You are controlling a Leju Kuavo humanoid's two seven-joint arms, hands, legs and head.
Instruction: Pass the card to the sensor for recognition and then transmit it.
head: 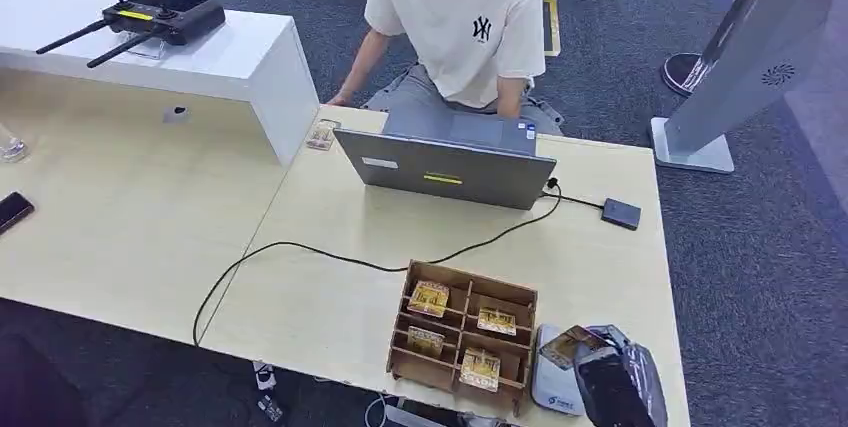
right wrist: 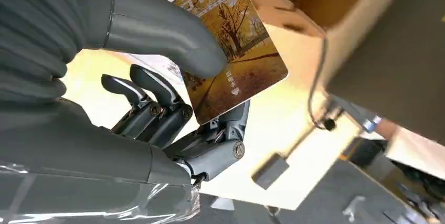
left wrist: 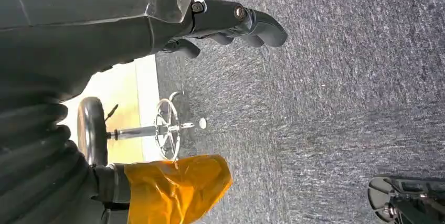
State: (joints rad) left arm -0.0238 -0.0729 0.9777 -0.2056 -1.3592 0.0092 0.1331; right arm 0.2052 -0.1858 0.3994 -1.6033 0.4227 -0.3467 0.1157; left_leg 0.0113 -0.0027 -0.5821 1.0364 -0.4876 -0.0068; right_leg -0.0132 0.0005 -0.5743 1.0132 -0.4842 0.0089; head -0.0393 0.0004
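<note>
Right hand (head: 618, 384) at the lower right of the head view pinched the card (head: 566, 345) over the white sensor (head: 552, 387), beside the wooden box (head: 465, 339), left hand (left wrist: 231, 24) hung with fingers curled, holding nothing.

Compartmented box (head: 462, 337) at near desk (head: 330, 297) edge, sensor pad (head: 556, 387) right beside; laptop (head: 446, 167) behind, cards (head: 428, 298) inside box.

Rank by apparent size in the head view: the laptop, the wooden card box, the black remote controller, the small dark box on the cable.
1. laptop
2. wooden card box; nearer the camera, so this gap is unsure
3. black remote controller
4. small dark box
</note>
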